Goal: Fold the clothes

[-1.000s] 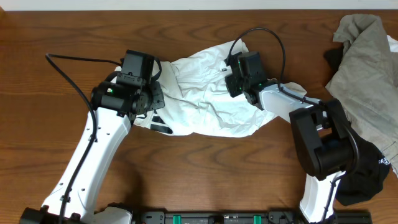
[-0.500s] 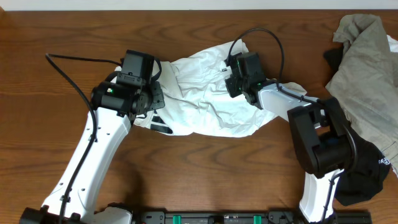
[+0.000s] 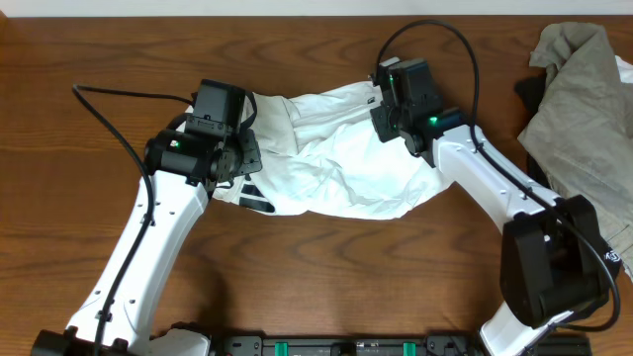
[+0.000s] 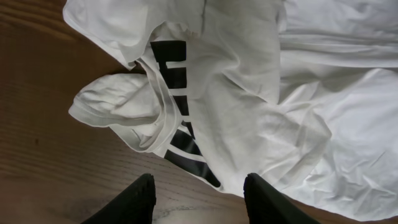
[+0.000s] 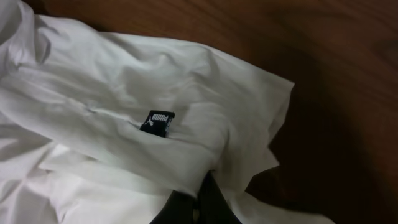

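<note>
On brown wooden table [image 3: 326,272], white cotton T-shirt w/ black striped print [image 3: 336,168] lies crumpled: prob. soft, light, limp, so grip edges/corners; R gripper [image 5: 198,205] pinched closed on its edge, L gripper [image 4: 199,186] part-open, empty.

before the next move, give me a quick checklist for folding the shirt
1. Right gripper has cloth: shut on a fold of the shirt. Ok.
2. Left gripper has cloth: open above the shirt's edge, nothing between its fingers. Not ok.
3. Shirt lies flat: crumpled, with a sleeve bunched at one end. Not ok.
4. Which side faces up: the black print shows only partly, under folds. Cannot tell.
5. Grey garment out of the way: it lies apart from the shirt. Ok.
</note>
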Controlling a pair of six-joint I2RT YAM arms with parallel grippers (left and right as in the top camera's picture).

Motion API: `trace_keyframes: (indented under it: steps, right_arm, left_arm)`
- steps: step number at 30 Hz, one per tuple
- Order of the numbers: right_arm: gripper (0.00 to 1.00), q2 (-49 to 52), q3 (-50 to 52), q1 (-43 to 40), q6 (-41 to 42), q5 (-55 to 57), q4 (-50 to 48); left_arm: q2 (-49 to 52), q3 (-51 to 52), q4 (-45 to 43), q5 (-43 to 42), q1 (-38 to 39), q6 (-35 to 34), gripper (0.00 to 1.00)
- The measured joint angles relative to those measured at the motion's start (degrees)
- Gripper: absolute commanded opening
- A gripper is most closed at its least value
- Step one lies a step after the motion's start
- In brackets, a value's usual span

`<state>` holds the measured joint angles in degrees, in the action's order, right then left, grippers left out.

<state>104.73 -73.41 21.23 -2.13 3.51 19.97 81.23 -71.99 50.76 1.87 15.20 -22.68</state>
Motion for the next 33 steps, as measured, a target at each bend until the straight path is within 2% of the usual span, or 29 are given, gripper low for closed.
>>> trace_keyframes:
  steps: [23, 33]
  right_arm:
    - [0.01, 0.1, 0.0, 0.0, -1.5, 5.0, 4.5]
    - [0.03, 0.1, 0.0, -0.5, -1.8, 0.5, 4.6]
  left_arm:
    - [0.0, 0.0, 0.0, 0.0, 0.0, 0.0, 0.49]
    - [0.0, 0.0, 0.0, 0.0, 0.0, 0.0, 0.49]
